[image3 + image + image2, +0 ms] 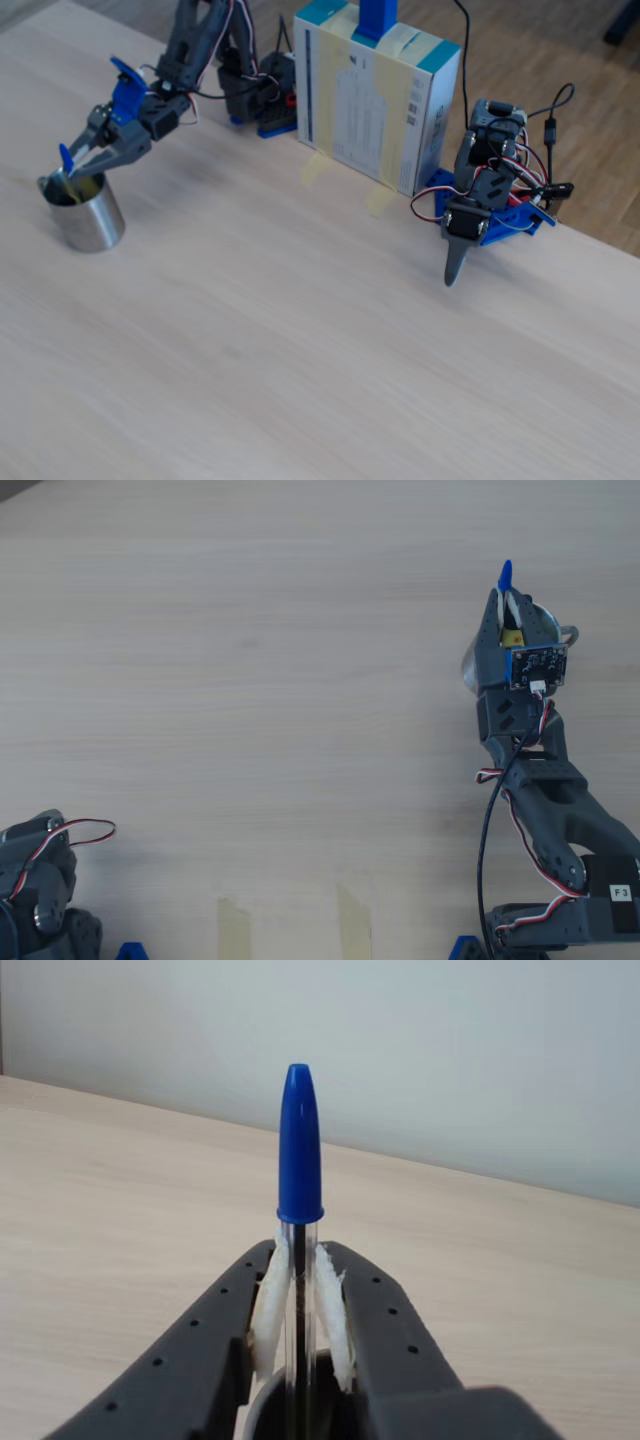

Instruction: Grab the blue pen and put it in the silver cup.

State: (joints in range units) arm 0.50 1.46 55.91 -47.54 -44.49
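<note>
Blue pen (299, 1150) upright, clamped in hand (300, 1310) w/ tip inside silver cup (88, 222).

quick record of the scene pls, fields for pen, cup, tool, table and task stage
pen: blue pen clamped in the tool, cap end sticking out past the fingertips, barrel end over the cup mouth
cup: silver cup upright on the table, something yellow at its mouth
tool: tool shut on the pen, white pads pressing the barrel
table: light wooden table
task stage: pen over the cup, not released
</note>
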